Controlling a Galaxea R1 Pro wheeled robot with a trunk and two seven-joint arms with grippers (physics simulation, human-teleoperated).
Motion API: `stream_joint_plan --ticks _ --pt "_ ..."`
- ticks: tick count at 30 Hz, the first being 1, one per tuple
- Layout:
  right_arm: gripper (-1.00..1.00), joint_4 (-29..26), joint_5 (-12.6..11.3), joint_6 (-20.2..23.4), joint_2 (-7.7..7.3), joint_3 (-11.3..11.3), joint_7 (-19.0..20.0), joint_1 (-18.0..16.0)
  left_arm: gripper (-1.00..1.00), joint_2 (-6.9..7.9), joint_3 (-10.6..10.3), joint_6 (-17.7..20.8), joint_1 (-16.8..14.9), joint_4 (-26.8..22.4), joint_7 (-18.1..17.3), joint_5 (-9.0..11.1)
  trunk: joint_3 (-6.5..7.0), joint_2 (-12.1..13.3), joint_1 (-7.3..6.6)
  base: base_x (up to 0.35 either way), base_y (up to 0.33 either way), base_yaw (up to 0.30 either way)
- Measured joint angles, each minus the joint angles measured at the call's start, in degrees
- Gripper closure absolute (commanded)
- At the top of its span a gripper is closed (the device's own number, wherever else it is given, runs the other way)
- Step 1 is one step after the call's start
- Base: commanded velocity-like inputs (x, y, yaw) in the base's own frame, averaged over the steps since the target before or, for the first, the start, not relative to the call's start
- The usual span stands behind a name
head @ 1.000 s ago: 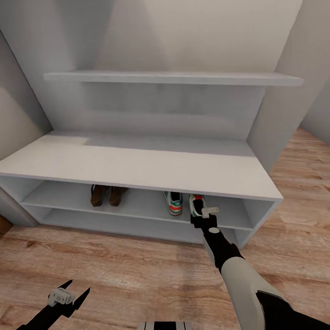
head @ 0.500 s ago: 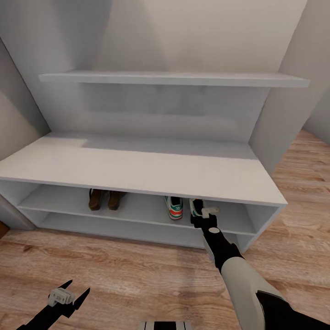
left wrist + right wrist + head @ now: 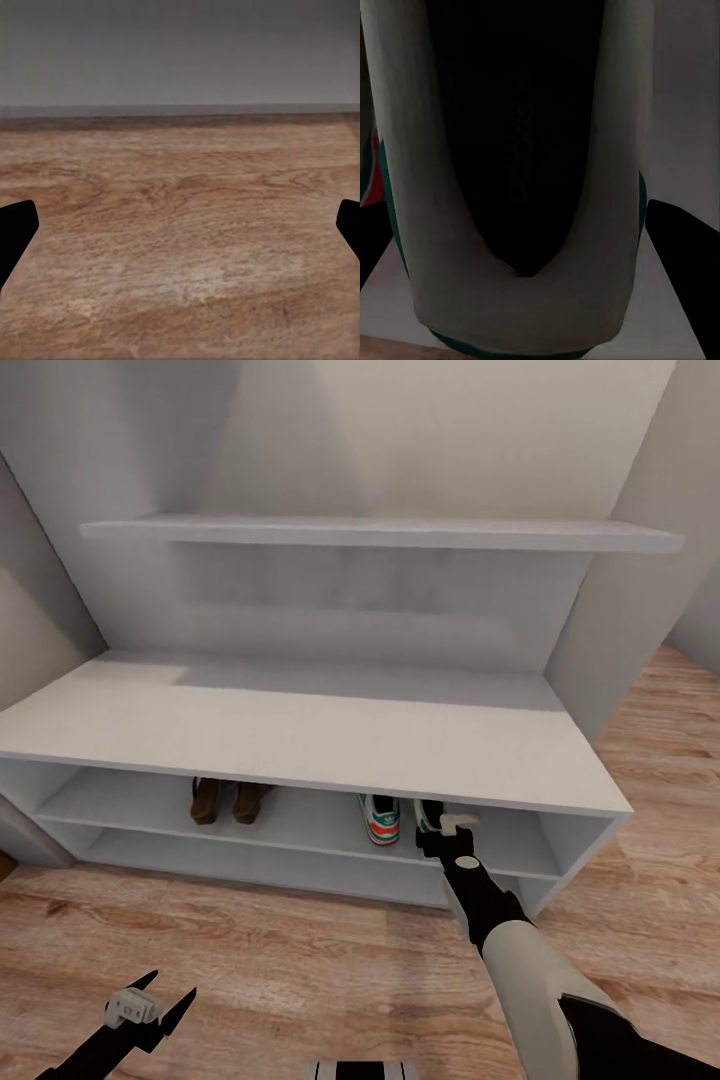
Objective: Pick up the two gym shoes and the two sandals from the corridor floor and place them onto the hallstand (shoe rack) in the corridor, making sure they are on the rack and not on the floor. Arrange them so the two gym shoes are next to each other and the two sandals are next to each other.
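From the head camera, the white hallstand [image 3: 300, 735] stands against the wall on the wood-plank corridor floor [image 3: 300, 950], with a long wall shelf [image 3: 380, 532] above it. On the hallstand's upper open shelf, the two brown sandals [image 3: 226, 800] sit side by side toward its left half, and a gym shoe [image 3: 379, 817] with a green stripe and red-orange heel patch stands toward its right half. Just beside that shoe, the second gym shoe [image 3: 428, 813] sits at the shelf's front edge, with the right pincer [image 3: 440, 835] reaching in at its heel; whether its fingers press the shoe cannot be told here. The left pincer [image 3: 150, 1000] hangs low over the floor, well apart from the hallstand, its fingers spread with nothing between them. The left wrist camera looks along the bare floor planks [image 3: 180, 225], dark fingertips [image 3: 15, 229] wide apart at either edge. The right wrist camera looks straight into the cream sneaker's [image 3: 510, 300] dark opening, with black fingers [image 3: 682, 262] flanking it on both sides, apparently apart from the shoe.
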Motion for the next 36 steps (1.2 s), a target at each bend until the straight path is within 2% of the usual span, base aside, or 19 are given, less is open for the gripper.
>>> stream_joint_plan --ticks 24,25,36 --pt "1.0 0.0 0.0 0.0 0.0 0.0 0.0 0.0 -1.0 0.01 0.0 0.0 0.0 0.0 0.0 0.0 0.0 0.0 0.01 0.005 0.0 0.0" --pt "-1.0 0.0 0.0 0.0 0.0 0.0 0.0 0.0 -1.0 0.01 0.0 0.0 0.0 0.0 0.0 0.0 0.0 0.0 0.01 0.0 0.0 0.0" --pt "-1.0 0.1 0.0 0.0 0.0 0.0 0.0 0.0 -1.0 0.01 0.0 0.0 0.0 0.0 0.0 0.0 0.0 0.0 0.01 0.0 0.0 0.0"
